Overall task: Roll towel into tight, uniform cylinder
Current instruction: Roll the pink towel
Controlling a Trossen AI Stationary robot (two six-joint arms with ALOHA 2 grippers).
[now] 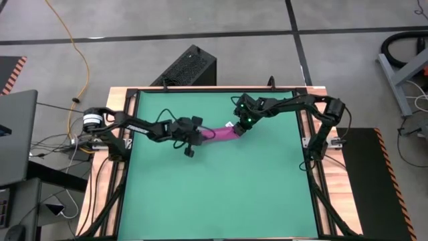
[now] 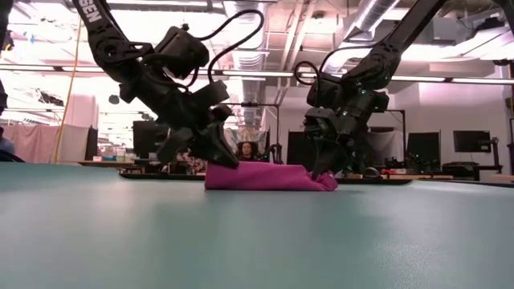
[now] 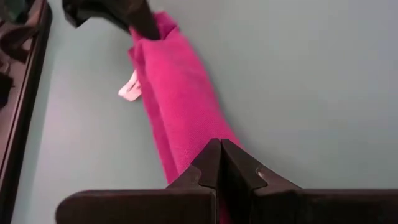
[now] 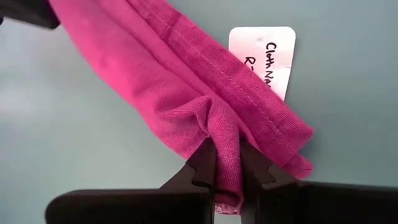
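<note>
While the soft, limp magenta-pink cloth roll (image 1: 219,134) is stretched straight mid-frame, the left gripper (image 1: 190,139), fingers pressed together, and right gripper (image 1: 239,126) are pinching its ends.

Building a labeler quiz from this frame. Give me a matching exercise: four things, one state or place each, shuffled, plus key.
Things:
1. left gripper
2. right gripper
3. white tag
4. green mat

States or places:
A. lies flat on the mat beside the cloth's hem
B. shut at one end of the towel
C. pinches a fold at the tagged end
D. lies under the towel

Pairs: 1-B, 2-C, 3-A, 4-D
</note>
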